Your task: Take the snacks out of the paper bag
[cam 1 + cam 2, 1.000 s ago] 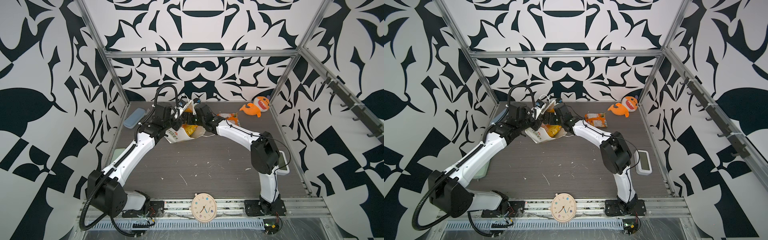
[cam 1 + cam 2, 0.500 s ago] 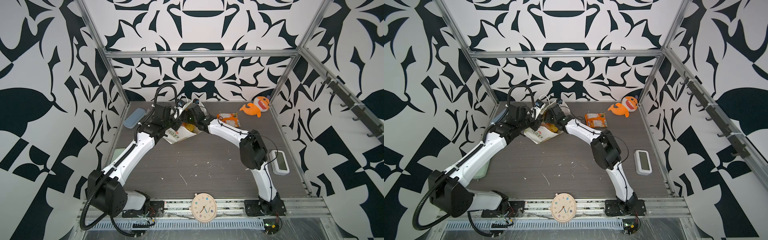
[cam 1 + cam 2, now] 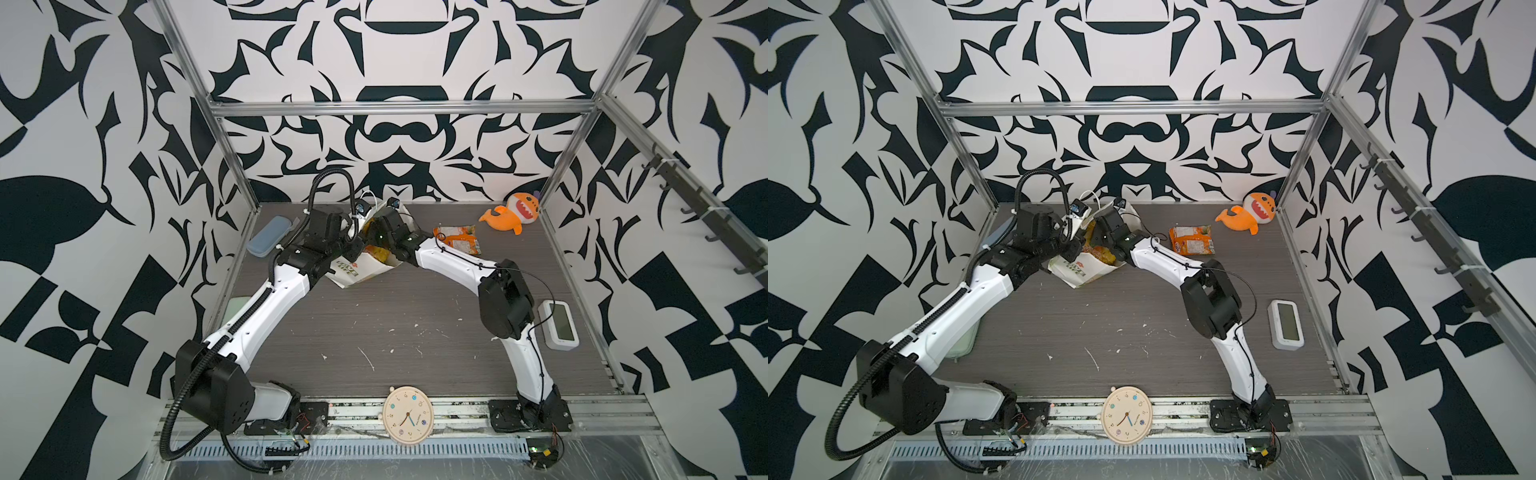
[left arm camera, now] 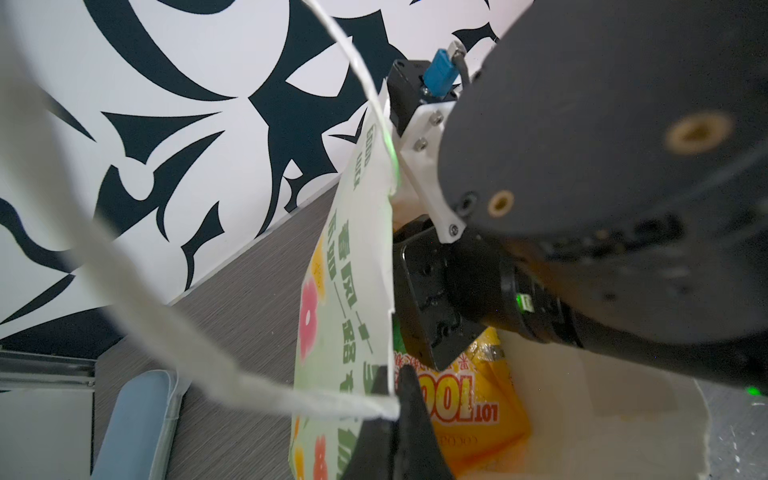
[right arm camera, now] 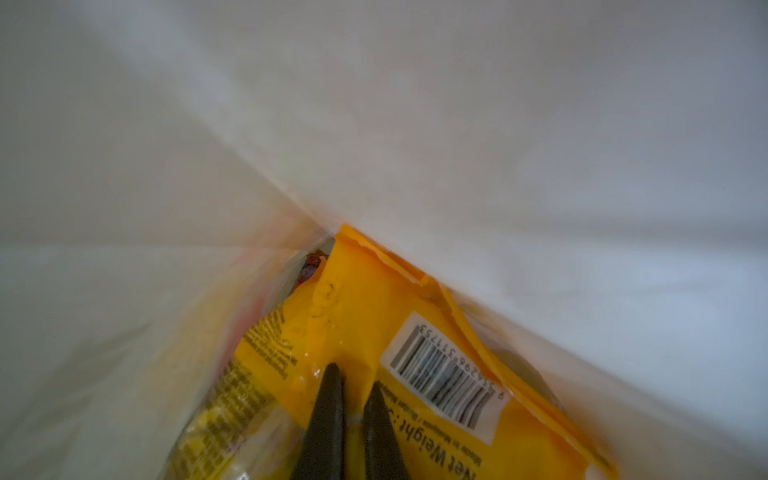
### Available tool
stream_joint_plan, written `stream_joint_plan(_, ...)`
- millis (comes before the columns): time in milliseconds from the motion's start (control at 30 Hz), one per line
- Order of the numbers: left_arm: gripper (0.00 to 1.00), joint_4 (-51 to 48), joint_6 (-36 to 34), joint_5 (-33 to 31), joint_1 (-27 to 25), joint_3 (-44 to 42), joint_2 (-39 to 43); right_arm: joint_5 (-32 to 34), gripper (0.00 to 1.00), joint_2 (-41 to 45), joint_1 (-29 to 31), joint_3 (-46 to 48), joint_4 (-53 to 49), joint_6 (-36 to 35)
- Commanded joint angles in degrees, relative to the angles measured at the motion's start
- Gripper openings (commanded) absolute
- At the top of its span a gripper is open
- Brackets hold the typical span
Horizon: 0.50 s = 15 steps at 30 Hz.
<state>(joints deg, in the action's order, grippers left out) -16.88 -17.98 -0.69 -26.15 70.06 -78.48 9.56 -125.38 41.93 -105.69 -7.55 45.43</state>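
Observation:
The white paper bag (image 3: 360, 271) (image 3: 1082, 272) lies tilted at the back of the table, mouth held open. My left gripper (image 4: 395, 388) is shut on the bag's rim (image 4: 386, 299), beside its white cord handle (image 4: 174, 332). My right gripper (image 5: 353, 384) is deep inside the bag, shut on a fold of a yellow snack packet (image 5: 365, 316) with a barcode. That yellow packet (image 4: 469, 403) also shows in the left wrist view, under the right arm's black wrist (image 4: 602, 208). An orange snack packet (image 3: 459, 241) (image 3: 1192, 241) lies on the table to the right of the bag.
An orange plush shark (image 3: 515, 212) sits in the back right corner. A light-blue case (image 3: 266, 236) lies at the back left. A white digital display (image 3: 559, 325) rests by the right edge, and a round clock (image 3: 408, 419) at the front rail.
My right gripper pushed further into the bag and closed from open onto the yellow packet. The left gripper kept its hold on the bag's rim.

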Motion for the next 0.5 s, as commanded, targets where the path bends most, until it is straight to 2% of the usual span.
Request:
stream_joint_plan(0,0.0,1.7,-0.7,4.1,-1.0,0.7,0.5,-2.9,0.01,3.1,-1.0,2.2,0.9,-2.1)
stream_joint_plan(100,0.0,1.7,-0.7,3.9,-0.9,0.6,0.6,-5.5,0.0,5.0,-1.1,3.6,3.2,-4.0)
stream_joint_plan(467,0.0,1.7,-0.7,3.3,-1.0,-0.2,1.0,-11.9,0.0,12.7,-3.4,13.3,12.9,-2.6)
